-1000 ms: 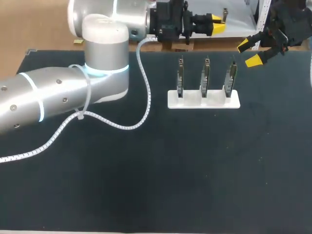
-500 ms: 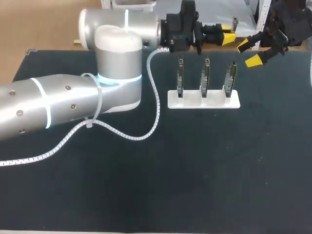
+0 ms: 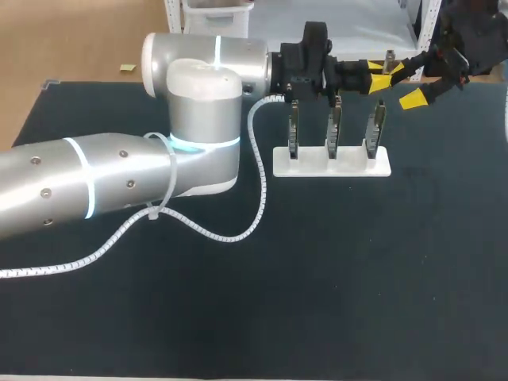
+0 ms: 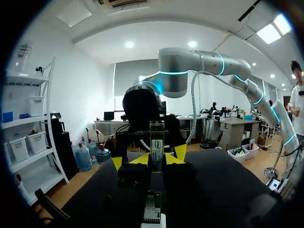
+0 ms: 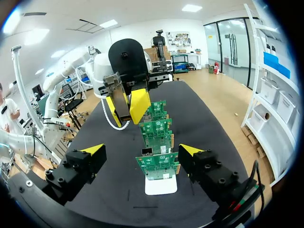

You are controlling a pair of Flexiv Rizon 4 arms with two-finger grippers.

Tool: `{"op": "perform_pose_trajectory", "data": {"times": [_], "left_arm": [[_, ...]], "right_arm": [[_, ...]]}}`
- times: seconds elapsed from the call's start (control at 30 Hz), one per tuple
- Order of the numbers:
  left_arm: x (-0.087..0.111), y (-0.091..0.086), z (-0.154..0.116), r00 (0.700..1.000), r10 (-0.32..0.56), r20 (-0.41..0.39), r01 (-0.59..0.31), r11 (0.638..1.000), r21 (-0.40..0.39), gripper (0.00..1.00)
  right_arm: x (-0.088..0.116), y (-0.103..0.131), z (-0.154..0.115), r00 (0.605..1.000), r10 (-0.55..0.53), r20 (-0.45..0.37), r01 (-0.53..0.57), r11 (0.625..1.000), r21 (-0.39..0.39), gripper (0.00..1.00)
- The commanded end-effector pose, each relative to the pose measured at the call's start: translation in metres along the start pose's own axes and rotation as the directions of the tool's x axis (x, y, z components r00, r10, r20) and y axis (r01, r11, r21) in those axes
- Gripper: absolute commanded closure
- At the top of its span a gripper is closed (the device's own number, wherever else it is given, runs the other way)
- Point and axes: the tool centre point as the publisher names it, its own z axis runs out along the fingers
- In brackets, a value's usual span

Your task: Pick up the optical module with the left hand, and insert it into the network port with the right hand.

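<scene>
The optical module [image 4: 156, 138] stands upright, clenched between our left jaws, its labelled face turned to the left wrist camera. In the head view it sits in the upper right of the frame, behind the row of cards and close to the right jaws. Those right jaws hang at the upper right corner of the frame, spread wide and grasping nothing. Seen from the right wrist, three green network cards [image 5: 158, 164] line up one behind another ahead of the open fingers [image 5: 92, 150], and the nearest card carries a small metal network port [image 5: 147, 152] at its upper edge. The left jaws with the module are higher than the cards, a little to one side of the row. The cards stand upright, side by side, in a white holder [image 3: 332, 167] on the black table [image 3: 333, 286], right of centre in the upper half of the head view. Our left arm [image 3: 119, 182] crosses the frame from the left edge, and its white spiral-wrapped cable [image 3: 230, 235] sags onto the table beside it.
</scene>
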Motion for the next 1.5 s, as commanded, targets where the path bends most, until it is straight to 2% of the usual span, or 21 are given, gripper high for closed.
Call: {"op": "perform_pose_trajectory", "data": {"times": [0.03, 0.97, 1.5], "left_arm": [[0.002, 0.005, 0.002, 1.0, -0.002, -0.002, 0.002, 1.0, 0.011, 1.0], [0.016, -0.003, 0.009, 0.999, -0.023, -0.027, 0.024, 0.999, 0.038, 1.0], [0.019, -0.001, 0.006, 0.999, -0.026, -0.028, 0.026, 1.0, 0.016, 1.0]], "right_arm": [[0.0, 0.0, 0.0, 1.0, 0.0, 0.0, 0.0, 1.0, 0.002, 0.0], [0.0, 0.0, 0.0, 1.0, 0.0, 0.0, 0.0, 1.0, 0.002, 0.0], [0.0, 0.0, 0.0, 1.0, 0.0, 0.0, 0.0, 1.0, 0.002, 0.0]]}}
